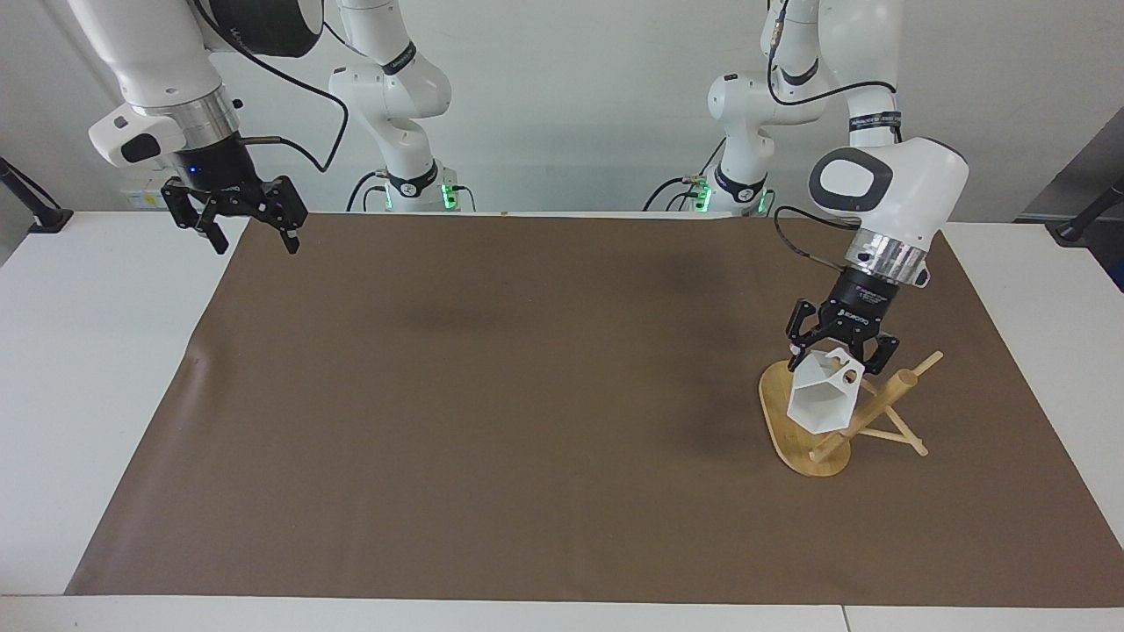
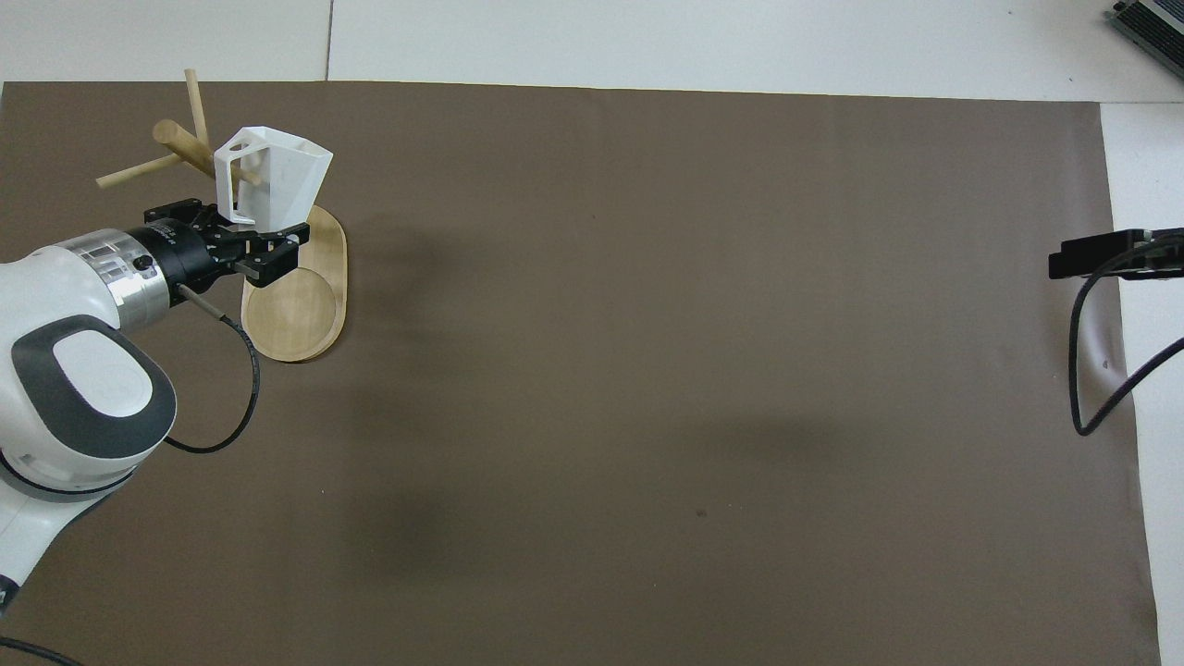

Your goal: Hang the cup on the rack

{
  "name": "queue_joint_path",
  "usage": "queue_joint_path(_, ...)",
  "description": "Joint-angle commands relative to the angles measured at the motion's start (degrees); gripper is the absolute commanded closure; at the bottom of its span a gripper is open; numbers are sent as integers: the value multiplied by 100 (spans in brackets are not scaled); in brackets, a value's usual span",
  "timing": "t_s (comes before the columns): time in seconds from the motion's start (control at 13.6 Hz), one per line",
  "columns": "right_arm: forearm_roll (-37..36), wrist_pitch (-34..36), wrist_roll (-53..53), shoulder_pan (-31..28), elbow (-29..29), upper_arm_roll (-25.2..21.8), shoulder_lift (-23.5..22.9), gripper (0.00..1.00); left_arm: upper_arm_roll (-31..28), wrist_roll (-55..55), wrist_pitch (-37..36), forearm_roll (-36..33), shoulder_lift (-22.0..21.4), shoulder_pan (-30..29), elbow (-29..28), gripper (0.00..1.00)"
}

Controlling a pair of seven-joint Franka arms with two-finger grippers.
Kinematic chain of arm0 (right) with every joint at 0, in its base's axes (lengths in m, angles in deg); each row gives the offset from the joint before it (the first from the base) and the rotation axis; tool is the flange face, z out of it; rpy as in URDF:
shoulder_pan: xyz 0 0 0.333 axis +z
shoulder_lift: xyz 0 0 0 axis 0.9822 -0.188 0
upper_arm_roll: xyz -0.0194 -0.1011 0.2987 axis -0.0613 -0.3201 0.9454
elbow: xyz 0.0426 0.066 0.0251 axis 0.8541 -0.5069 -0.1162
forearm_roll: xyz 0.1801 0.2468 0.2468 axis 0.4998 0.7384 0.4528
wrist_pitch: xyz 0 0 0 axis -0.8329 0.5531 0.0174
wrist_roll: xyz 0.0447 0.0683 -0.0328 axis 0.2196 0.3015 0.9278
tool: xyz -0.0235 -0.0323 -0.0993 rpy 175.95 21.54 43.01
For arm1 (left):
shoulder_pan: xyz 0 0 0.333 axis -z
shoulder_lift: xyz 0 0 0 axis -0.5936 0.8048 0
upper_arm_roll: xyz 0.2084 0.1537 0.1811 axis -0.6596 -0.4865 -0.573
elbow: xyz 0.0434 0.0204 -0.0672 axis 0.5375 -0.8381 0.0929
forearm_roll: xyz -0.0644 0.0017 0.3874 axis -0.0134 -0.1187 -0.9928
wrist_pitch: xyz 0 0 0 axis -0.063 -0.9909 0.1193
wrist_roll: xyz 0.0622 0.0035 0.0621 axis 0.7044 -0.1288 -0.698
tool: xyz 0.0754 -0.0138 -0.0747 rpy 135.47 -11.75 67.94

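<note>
Facing view, catalogued across: right gripper (image 1: 248, 235), fingers spread, holding nothing, waits over the mat's corner, well apart from the rack (image 1: 865, 420). Left gripper (image 1: 840, 354) pinches the cup (image 1: 822, 397) by its body, over the rack's base; we judge 1 peg reaches into the handle hole.

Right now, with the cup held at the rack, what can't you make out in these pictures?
- How far a peg has entered the handle hole: in both views the cup covers the rack there.
- The right hand: cut off by the overhead view's edge, only its tip shows.
- The rack's post foot: hidden by the cup in the facing view.
</note>
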Motion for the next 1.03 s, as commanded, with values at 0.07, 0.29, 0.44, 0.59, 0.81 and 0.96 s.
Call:
queue_joint_path(0.07, -104, -418, -132, -25, 265, 41, -173, 0, 21, -145, 94, -57, 57, -33, 64, 0)
queue_joint_path(0.29, -139, -454, -114, -25, 256, -38, -173, 0, -5, -145, -3, -66, 57, -51, 90, 0)
queue_joint_path(0.44, -148, -446, -88, -86, 221, -56, -182, 0, -23, -145, -204, -101, 48, -165, 116, 0)
queue_joint_path(0.59, -148, -446, -88, -113, 177, -169, -173, 0, -32, -145, -467, -494, 31, -314, 186, 0)
queue_joint_path(0.81, -122, -411, -88, -235, 124, -161, -147, 0, -41, -145, -1012, -856, -57, -586, 318, 0)
queue_joint_path(0.96, -104, -384, -88, -341, 63, -135, -121, 0, -84, -145, -1302, -1111, -153, -657, 310, 0)
